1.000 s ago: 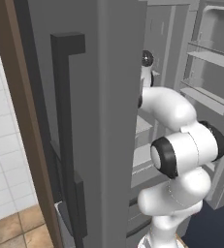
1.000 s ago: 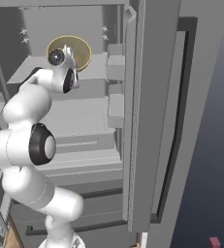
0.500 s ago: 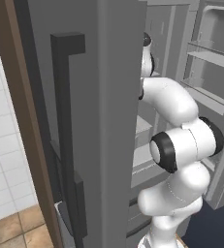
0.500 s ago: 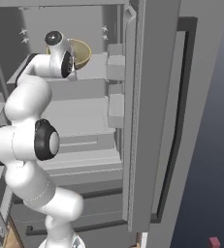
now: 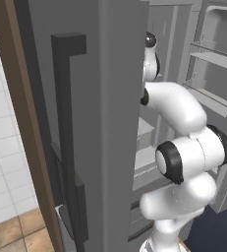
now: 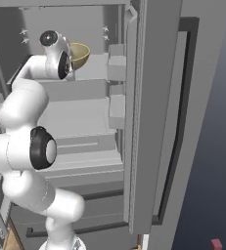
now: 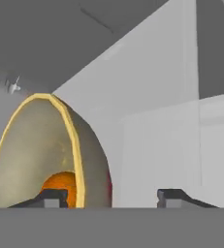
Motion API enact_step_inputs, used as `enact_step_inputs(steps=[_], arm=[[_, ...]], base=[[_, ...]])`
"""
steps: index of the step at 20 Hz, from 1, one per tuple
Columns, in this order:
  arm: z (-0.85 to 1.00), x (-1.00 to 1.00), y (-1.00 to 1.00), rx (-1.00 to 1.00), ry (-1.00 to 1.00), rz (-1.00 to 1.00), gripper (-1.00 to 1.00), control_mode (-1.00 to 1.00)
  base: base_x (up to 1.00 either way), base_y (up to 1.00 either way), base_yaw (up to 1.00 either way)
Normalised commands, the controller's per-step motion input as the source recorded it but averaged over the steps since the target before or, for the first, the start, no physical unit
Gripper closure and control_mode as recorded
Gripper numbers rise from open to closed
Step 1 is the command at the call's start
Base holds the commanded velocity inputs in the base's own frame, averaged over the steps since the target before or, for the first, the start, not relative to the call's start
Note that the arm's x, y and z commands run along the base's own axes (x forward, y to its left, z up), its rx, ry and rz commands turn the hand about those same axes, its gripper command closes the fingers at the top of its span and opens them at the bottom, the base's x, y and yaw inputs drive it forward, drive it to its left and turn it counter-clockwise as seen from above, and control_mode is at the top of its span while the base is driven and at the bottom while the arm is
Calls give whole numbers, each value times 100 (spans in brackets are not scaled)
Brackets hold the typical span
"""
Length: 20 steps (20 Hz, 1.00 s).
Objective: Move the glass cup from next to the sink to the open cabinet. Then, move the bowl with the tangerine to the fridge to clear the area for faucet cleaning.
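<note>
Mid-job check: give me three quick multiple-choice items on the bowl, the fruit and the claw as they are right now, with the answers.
1. Where is the bowl?
A. on an upper fridge shelf
B. on the floor
C. in a door bin

2. What colour is the tangerine inside it?
A. green
B. orange
C. purple

3. How is the claw?
A. shut tight on nothing
B. pinching the tangerine
C. open, fingertips apart

Answers: 1 A, the right base view shows it on the shelf. 2 B, the hand view shows orange. 3 C, one fingertip each side of the rim, a wide gap between.

A glossy white arm (image 6: pixel 24 105) of rounded segments with black joint rings, ending in small dark fingers (image 7: pixel 53 197).
</note>
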Motion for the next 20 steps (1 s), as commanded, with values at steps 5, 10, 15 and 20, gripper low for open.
enact_step_inputs(steps=[5, 10, 15, 20], arm=[[31, -96, -2, 0, -32, 0, -100, -100], [50, -100, 0, 1, -34, -2, -100, -100], [9, -100, -14, 9, -9, -8, -100, -100], [0, -100, -42, 17, 15, -10, -100, -100]], base=[[0, 0, 0], [0, 0, 0], [0, 0, 0], [0, 0, 0]])
